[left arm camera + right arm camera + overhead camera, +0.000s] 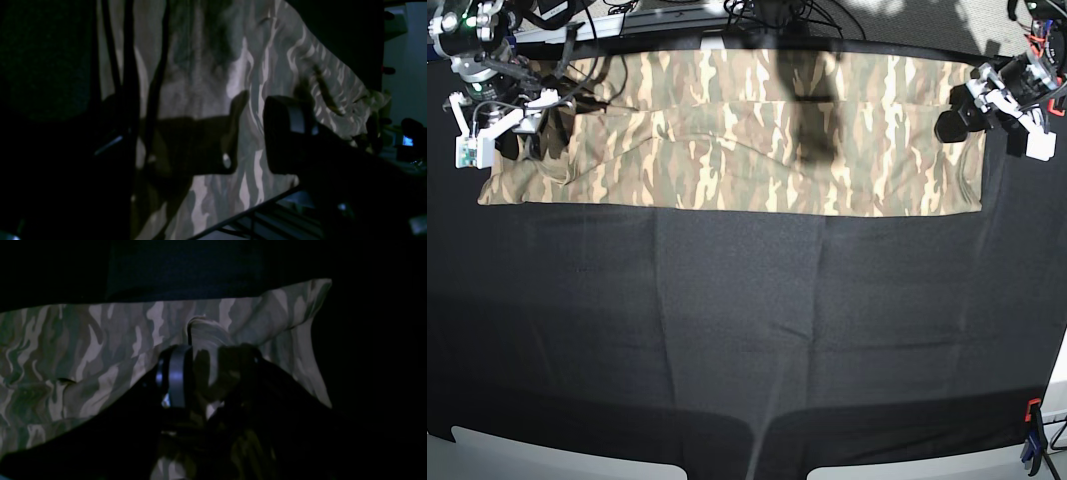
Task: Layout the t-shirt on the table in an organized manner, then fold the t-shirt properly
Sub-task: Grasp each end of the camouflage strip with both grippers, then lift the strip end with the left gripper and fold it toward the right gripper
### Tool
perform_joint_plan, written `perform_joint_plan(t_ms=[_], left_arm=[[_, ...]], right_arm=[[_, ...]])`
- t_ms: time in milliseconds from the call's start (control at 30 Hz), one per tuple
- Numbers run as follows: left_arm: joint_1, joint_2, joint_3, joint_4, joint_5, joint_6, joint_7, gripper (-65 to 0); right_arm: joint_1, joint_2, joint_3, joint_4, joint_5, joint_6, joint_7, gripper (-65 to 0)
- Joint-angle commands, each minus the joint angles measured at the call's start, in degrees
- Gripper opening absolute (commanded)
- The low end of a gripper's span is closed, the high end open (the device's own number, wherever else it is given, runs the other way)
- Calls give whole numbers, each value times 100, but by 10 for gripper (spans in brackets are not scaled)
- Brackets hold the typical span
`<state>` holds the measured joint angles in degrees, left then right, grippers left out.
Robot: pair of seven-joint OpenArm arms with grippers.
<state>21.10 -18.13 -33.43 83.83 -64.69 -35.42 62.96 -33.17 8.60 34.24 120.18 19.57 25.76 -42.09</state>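
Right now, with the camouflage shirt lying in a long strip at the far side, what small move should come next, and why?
Probably the left tool should close on the t-shirt. It hangs open at one short end with cloth showing between its fingers, while the right tool is only partly open over rumpled fabric at the other end. Once both ends are held, the strip could be folded across the table.

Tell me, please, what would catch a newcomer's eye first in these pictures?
The camouflage t-shirt, folded into a long band across the far side of the black table. At its ends sit the two arms: the right gripper stands partly open over the cloth, while the left gripper hangs open over the fabric.
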Motion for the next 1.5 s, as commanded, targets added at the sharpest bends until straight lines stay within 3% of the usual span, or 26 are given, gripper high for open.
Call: perform_joint_plan(t_ms=[0,133,300,333,800,1133,1167,1267,1333,1467], left_arm=[[0,-105,-22,52,63,-22,-52,-207],[0,-107,-22,52,74,-22,-103,-308],[-2,-109,-22,52,70,-22,-476,-618],[-2,-109,-22,52,66,-22,-522,-650],[-28,-107,-22,55,50,-20,-407,-650],[-28,-103,-22,382,61,-20,13,-650],[-26,-92,-22,542,79,-20,50,-650],[17,-7,-22,1165,415,101,44,-650],[68,125,-22,1606,605,249,31,-650],[160,584,-20,2286,776,310,22,-650]], right_arm=[[0,94,35,131,61,42,111,-423],[2,92,35,131,61,42,111,-423],[2,92,35,133,57,44,109,-424],[0,90,35,133,57,44,103,-424],[0,90,35,131,59,44,46,-423],[0,92,35,133,216,44,48,-423],[0,92,35,133,387,85,57,-423],[20,92,35,157,1086,713,164,-423],[92,85,37,227,1416,962,136,-423],[315,90,37,337,1513,988,37,-423]])
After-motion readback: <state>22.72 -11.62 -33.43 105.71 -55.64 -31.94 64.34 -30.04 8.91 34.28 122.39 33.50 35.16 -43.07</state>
